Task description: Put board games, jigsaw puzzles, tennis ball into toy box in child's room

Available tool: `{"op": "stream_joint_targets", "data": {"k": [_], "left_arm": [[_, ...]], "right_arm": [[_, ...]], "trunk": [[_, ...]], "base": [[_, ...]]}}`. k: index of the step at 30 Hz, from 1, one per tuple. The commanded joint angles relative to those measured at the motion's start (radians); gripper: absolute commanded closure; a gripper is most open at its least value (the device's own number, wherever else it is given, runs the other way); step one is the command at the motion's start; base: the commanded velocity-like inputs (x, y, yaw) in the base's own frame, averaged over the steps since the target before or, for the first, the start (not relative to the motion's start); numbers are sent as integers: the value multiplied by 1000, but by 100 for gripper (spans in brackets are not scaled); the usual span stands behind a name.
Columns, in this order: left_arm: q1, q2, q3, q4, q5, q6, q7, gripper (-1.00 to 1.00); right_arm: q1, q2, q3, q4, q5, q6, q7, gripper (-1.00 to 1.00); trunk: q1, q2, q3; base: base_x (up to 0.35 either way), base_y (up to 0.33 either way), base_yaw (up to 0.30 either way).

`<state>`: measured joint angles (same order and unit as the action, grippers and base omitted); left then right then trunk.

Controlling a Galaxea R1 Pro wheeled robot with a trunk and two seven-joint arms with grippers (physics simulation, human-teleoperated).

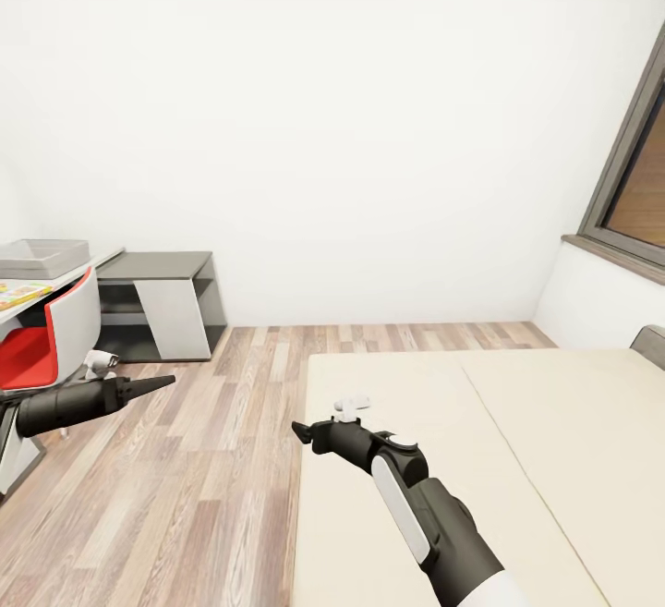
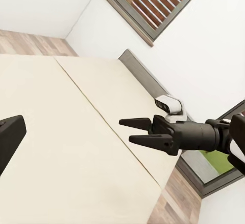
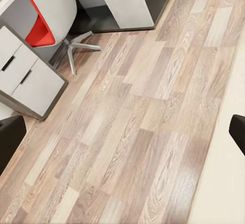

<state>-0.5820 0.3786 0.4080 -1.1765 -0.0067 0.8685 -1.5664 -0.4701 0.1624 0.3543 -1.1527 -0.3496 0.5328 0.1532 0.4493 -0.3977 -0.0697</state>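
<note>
Looking across the bed (image 2: pixel 61 132), its pale cream cover split by a seam running diagonally. Hanging above it is the right gripper (image 2: pixel 137 132), two dark pointed fingers (image 2: pixel 133 122) spread apart with nothing between them. A white wall lies beyond, a window (image 2: pixel 153 1) with brown slats, and a strip of wood floor (image 2: pixel 30 42).

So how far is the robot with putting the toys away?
Done: nothing I can confirm; the toy box on the table has its inside hidden. In hand: nothing; the right gripper is open and empty over the bed, and the left gripper carries no toy. Left: at least one colourful flat toy lies on the table beside the box.
</note>
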Motion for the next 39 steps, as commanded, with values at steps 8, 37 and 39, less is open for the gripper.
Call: {"op": "stream_joint_targets", "data": {"k": [8, 37, 39], "left_arm": [[-1, 0, 0, 0, -1, 10, -4, -100], [-1, 0, 7, 1, -1, 10, -4, -100], [-1, 1, 8, 1, -1, 10, -4, -100]], "right_arm": [[-1, 0, 0, -1, -3, 4, 2, -100], [-1, -1, 0, -2, -7, 6, 2, -100], [-1, -1, 0, -2, -8, 6, 2, -100]], "trunk": [[1, -2, -2], [1, -2, -2], [1, -2, -2]], "base": [[0, 0, 0], [0, 35, 0], [0, 167, 0]]}}
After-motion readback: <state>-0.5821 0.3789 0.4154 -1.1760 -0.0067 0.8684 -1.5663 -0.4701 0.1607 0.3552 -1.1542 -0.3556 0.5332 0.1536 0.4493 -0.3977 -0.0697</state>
